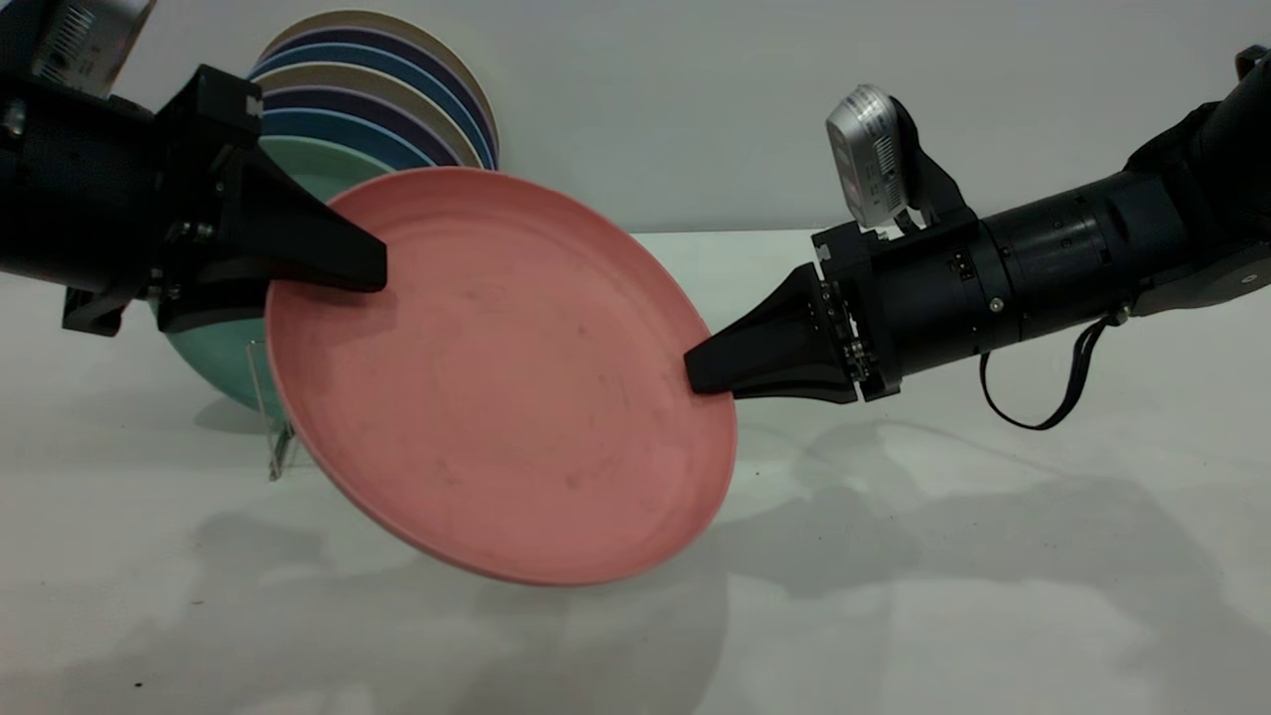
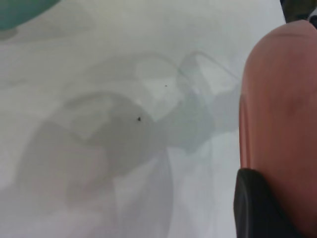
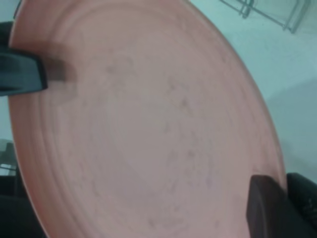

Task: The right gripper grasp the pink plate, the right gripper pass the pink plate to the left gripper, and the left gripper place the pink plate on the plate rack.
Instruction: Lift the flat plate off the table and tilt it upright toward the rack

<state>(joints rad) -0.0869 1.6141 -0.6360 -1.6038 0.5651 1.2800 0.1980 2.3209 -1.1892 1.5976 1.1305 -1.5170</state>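
Observation:
The pink plate (image 1: 501, 377) hangs tilted in the air above the table, held at its right edge. My left gripper (image 1: 369, 270) is closing on its upper left rim, just in front of the rack. My right gripper (image 1: 707, 372) is shut on its right rim. In the right wrist view the plate (image 3: 143, 124) fills the picture, with one right finger (image 3: 265, 208) on its face and the left gripper's finger (image 3: 22, 74) at the far rim. In the left wrist view a left finger (image 2: 255, 203) lies against the plate (image 2: 282, 99). The plate rack (image 1: 273, 437) shows only as thin wire behind the plate.
A teal-green plate (image 1: 213, 362) stands in the rack behind the pink plate. Several blue, purple and beige plates (image 1: 397, 89) stand upright farther back. The white table (image 1: 894, 596) stretches in front and to the right.

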